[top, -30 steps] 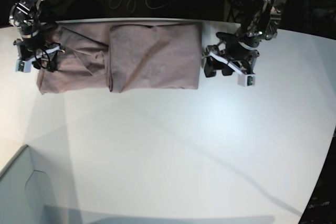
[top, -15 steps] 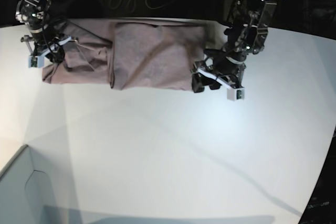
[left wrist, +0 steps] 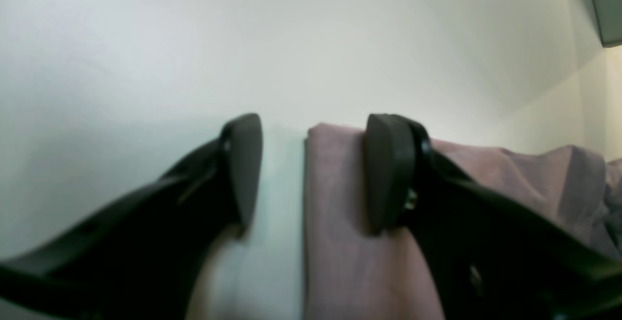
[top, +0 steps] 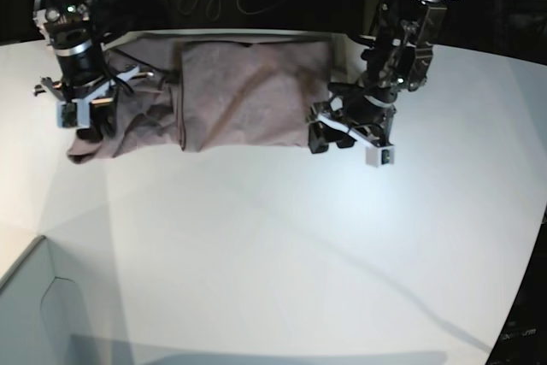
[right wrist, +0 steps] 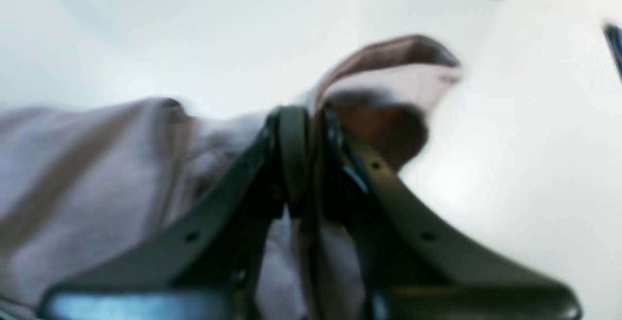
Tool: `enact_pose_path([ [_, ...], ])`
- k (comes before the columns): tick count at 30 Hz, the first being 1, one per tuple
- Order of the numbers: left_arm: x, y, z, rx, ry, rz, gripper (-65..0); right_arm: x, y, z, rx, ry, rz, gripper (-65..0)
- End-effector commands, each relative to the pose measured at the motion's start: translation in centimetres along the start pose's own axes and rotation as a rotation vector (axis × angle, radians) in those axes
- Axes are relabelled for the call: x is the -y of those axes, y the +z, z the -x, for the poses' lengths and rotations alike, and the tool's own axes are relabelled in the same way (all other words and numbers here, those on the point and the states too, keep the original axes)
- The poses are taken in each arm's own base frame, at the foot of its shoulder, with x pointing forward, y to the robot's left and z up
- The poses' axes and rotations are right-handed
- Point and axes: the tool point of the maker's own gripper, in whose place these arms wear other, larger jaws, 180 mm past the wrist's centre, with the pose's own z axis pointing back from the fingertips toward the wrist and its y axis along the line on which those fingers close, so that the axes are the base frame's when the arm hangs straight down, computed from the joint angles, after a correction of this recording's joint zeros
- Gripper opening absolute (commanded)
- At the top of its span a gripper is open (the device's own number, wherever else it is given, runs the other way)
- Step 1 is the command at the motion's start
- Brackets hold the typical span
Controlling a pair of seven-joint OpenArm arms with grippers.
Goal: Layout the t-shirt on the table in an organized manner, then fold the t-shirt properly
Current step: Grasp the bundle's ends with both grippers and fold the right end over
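We see the t-shirt (top: 244, 91) lying partly folded along the far edge of the table (top: 282, 245), a wide flat panel in the middle and a crumpled bunch at its left end.

Right gripper (right wrist: 311, 130) sits at that left end in the base view; its jaws are pressed together on a fold of the cloth, and a flap of fabric curls up past the fingertips in the wrist view. That view is blurred, so we can't tell how many layers it has.

Left gripper (left wrist: 311, 164) is at the shirt's right edge, jaws about half open. One finger (left wrist: 388, 169) is over the fabric edge, the other (left wrist: 243, 164) over bare table just beside it. We can't tell whether either touches down.

A pale grey box corner (top: 34, 314) shows at near left, well apart from the shirt.
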Motion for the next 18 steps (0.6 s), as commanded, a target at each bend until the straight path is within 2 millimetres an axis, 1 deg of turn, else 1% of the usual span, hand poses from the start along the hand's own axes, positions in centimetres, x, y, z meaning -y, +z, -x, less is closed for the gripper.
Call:
enact_pose_path([
  [1, -0.5, -0.2, 0.0, -0.020, -0.004, -0.019, -31.5, -1.1, 0.3, -1.5, 0.056, 0.001, -0.032, -65.0],
  [3, -0.8, -0.6, -0.2, -0.024, -0.004, -0.026, -31.5, -3.2, 0.7, -1.8, 0.059, 0.014, -0.087, -65.0],
  [6, -0.6, -0.8, -0.7, -0.016, 0.000, -0.022, -31.5, -6.6, 1.2, -2.2, 0.070, 0.021, -0.178, -65.0],
  [10, -0.6, -0.7, -1.5, 0.003, -0.003, -0.019, -31.5, -10.6, 1.2, -3.2, 0.098, 0.019, -0.287, -65.0],
  [12, -1.1, -0.1, -2.7, 0.024, -0.031, -0.022, -31.5, -12.4, 1.1, -3.9, 0.117, 0.017, -0.335, -65.0],
  [14, -1.1, 0.4, -3.9, 0.050, -0.056, -0.013, -31.5, -13.9, 0.8, -5.1, 0.151, 0.021, -0.377, -65.0],
  [17, -2.0, 2.2, -4.0, 0.056, -0.096, -0.020, -31.5, -15.9, 0.3, -5.8, 0.170, 0.021, -0.431, -65.0],
  [18, -2.3, 2.7, -4.2, 0.059, -0.112, -0.023, -31.5, -16.4, 0.1, -5.7, 0.168, 0.020, -0.449, -65.0],
])
